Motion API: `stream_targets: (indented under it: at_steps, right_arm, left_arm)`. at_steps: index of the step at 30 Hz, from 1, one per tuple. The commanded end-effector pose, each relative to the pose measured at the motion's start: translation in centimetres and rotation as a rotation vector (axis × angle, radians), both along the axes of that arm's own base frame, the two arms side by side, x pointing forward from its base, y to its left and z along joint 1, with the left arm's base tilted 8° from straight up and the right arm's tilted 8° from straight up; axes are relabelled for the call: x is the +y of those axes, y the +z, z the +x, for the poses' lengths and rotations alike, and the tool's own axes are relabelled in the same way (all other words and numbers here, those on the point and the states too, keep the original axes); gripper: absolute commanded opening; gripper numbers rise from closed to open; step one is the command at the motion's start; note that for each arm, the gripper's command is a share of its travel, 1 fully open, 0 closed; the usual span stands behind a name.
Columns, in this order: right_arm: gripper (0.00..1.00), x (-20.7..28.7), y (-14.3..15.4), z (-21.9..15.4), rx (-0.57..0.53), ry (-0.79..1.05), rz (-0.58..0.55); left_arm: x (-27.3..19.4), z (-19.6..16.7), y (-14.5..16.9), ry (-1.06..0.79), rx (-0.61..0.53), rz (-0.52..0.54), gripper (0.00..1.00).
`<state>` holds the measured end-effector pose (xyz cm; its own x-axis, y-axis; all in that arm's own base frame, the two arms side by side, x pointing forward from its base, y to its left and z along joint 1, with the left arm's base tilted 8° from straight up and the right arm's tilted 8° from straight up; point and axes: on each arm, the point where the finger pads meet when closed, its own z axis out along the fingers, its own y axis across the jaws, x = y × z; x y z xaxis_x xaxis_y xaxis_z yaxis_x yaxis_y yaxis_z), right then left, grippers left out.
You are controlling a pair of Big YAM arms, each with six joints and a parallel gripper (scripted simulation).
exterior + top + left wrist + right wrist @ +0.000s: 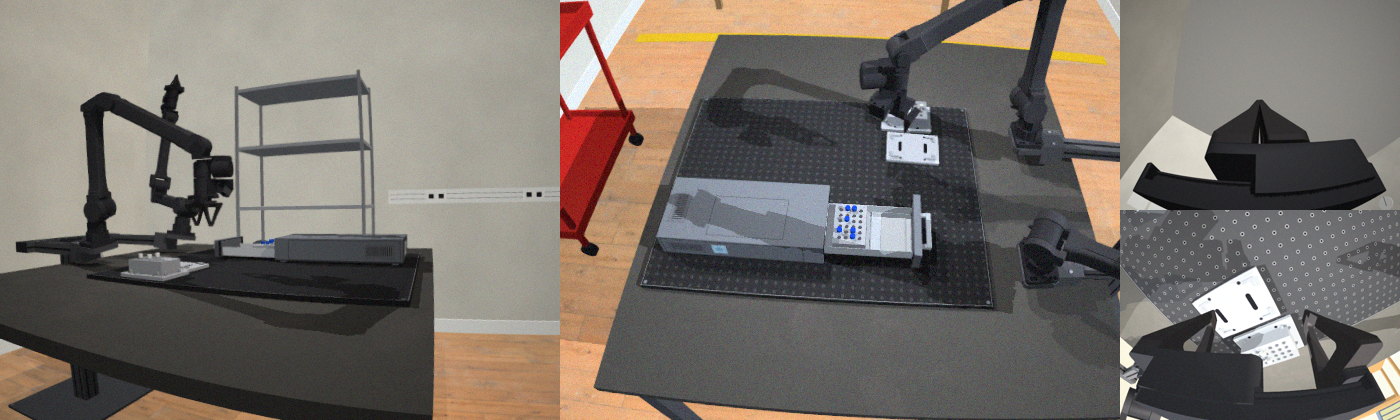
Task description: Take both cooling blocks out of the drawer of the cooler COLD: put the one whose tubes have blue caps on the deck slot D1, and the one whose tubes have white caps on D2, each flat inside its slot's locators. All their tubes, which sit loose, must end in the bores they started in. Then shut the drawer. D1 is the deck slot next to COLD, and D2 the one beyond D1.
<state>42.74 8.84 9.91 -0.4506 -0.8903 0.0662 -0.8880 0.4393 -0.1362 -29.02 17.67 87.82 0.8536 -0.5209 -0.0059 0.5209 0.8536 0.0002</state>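
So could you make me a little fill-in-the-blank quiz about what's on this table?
The block in the open drawer carries tubes with ____ caps.
The block out on the deck carries tubes with ____ caps.
The left gripper is ____.
The right gripper is ____.

Missing words: blue; white; shut; open.
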Motion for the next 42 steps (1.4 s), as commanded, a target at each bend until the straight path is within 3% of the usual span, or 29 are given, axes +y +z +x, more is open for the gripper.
stream_targets:
  at_steps: [1,14,42]
  right_arm:
    - [1.0,3.4,1.3,2.7,-0.005,0.217,-0.012]
    - [1.0,7.7,0.9,3.9,0.029,0.507,-0.04]
    - [1.0,17.2,0.0,6.5,0.027,0.491,-0.034]
  left_arm:
    - [-1.4,1.8,0.8,0.008,0.029,0.019,0.0]
    - [-1.4,1.8,0.8,0.008,0.029,0.019,0.0]
    - [-1.4,1.8,0.8,0.008,0.029,0.019,0.0]
